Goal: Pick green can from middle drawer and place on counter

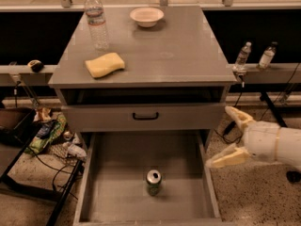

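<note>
Green can (153,181) stands upright, long axis vertical, front-centre on middle drawer (117,164) floor. Pincer (231,139) hangs outside drawer's right wall, fingers spread wide, holding nothing. Can lies left of it & lower, well apart.

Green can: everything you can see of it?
The green can is small and metal-looking, with green sides and a silver top. It stands upright on the grey floor of the pulled-out middle drawer, near the centre, clear of the walls. Nothing else touches it. The open gripper hangs outside the drawer's right wall, apart from it.
</note>
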Available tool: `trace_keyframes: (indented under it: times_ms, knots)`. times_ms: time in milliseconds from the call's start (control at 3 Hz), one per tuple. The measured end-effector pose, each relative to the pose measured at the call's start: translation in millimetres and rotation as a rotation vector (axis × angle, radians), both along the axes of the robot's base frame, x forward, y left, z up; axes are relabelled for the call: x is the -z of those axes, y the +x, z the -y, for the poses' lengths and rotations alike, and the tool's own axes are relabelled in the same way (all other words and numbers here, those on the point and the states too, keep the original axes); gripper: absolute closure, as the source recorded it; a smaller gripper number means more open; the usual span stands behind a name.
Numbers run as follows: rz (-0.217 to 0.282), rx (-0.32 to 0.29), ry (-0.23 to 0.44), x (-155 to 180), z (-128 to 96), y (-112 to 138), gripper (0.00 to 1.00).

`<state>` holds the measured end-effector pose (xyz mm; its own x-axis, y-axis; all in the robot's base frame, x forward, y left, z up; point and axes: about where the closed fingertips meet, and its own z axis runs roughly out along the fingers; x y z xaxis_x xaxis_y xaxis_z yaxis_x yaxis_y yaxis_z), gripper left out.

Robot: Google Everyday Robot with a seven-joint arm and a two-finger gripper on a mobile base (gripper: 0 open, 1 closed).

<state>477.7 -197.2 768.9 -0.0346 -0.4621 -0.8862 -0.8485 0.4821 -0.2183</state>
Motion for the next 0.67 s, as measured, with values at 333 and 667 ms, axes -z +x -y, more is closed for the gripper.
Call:
trace_keyframes:
  times_ms: [333,667]
  knots:
    - [0.052,-0.033,0.067,76,-19,34,0.00]
    - [0.058,-0.054,0.059,122,-25,52,0.00]
